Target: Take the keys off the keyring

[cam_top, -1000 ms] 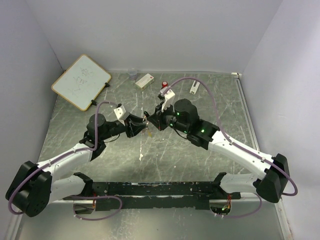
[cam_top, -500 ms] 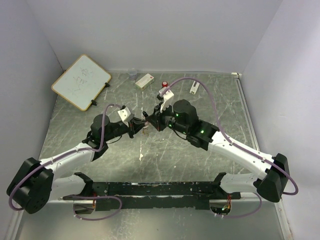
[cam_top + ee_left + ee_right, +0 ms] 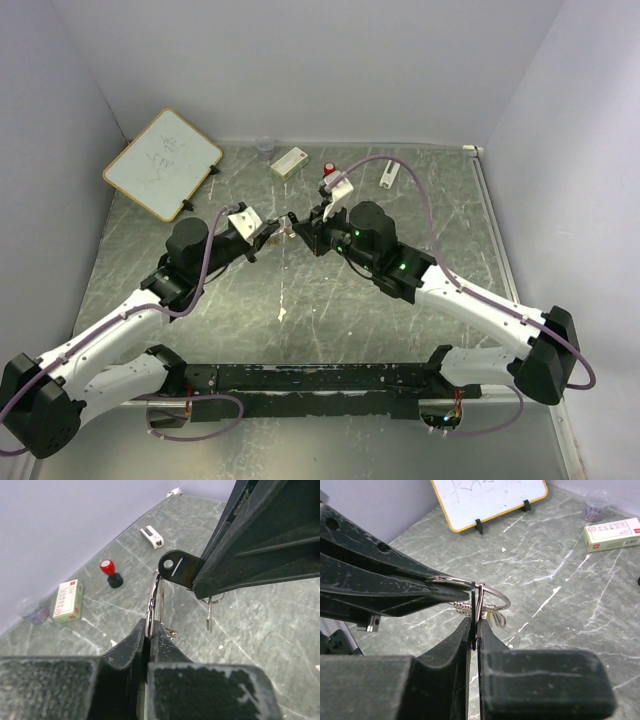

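Observation:
The keyring (image 3: pixel 155 597), a thin silvery loop, hangs in the air between my two grippers. My left gripper (image 3: pixel 150 629) is shut on the ring's near edge. My right gripper (image 3: pixel 476 621) is shut on the flat head of the black-headed key (image 3: pixel 177 570), which is still threaded on the keyring (image 3: pixel 496 594). A plain silvery key (image 3: pixel 209 616) dangles below the ring. More keys, one with a glimpse of yellow, hang bunched under it (image 3: pixel 492 616). In the top view the left gripper (image 3: pixel 270 231) and right gripper (image 3: pixel 298 227) meet tip to tip above the table's middle.
A whiteboard (image 3: pixel 162 163) stands at the far left. A white box (image 3: pixel 289 161), a clear cup (image 3: pixel 265 148), a red-topped black knob (image 3: pixel 329 170) and a small white piece (image 3: pixel 388 175) lie along the back wall.
The left gripper has risen and moved a little toward the back wall with the ring between it and the right gripper. The left arm has stretched out and its elbow has swung to the left.

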Controlling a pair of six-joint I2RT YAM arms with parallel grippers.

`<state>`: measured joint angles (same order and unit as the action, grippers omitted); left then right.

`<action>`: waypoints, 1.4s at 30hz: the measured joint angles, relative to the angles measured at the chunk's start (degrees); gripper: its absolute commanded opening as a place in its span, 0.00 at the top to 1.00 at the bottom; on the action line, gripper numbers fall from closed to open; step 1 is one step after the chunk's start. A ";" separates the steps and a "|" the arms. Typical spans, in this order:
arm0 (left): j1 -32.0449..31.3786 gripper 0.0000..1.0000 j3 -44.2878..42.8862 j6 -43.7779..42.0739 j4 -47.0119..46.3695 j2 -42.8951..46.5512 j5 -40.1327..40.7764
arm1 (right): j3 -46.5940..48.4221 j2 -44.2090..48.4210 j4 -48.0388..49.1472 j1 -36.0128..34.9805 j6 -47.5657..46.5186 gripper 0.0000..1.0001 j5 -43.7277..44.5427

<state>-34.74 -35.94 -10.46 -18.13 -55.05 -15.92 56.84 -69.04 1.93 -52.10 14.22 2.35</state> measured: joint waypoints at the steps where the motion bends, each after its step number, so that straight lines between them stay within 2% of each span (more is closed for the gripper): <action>1: -0.04 0.93 -0.68 -1.01 1.49 0.26 0.59 | -0.28 -0.07 0.35 0.02 -0.04 0.89 0.37; 9: -0.85 0.93 -8.31 -8.41 9.73 0.26 9.97 | -3.72 -0.98 1.22 -1.07 -0.46 0.68 3.50; 18: -1.97 0.93 -12.85 -11.02 14.40 0.59 12.92 | -7.82 -1.25 2.73 -2.01 -1.60 0.61 8.24; 21: -2.27 0.93 -13.44 -10.67 16.04 1.14 12.76 | -10.43 -0.98 5.22 -2.40 -2.38 0.55 9.09; 31: -2.60 0.93 -17.55 -6.14 20.41 3.06 7.80 | -19.82 1.73 18.29 -3.91 -6.32 0.56 10.51; 42: -2.67 0.93 -19.30 -3.15 23.30 4.59 2.32 | -20.35 1.49 29.07 -4.09 -9.53 0.54 8.00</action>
<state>-37.41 -55.24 -13.61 5.17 -50.46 -13.61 36.49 -67.55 31.00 -56.18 4.69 10.35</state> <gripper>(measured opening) 0.099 0.459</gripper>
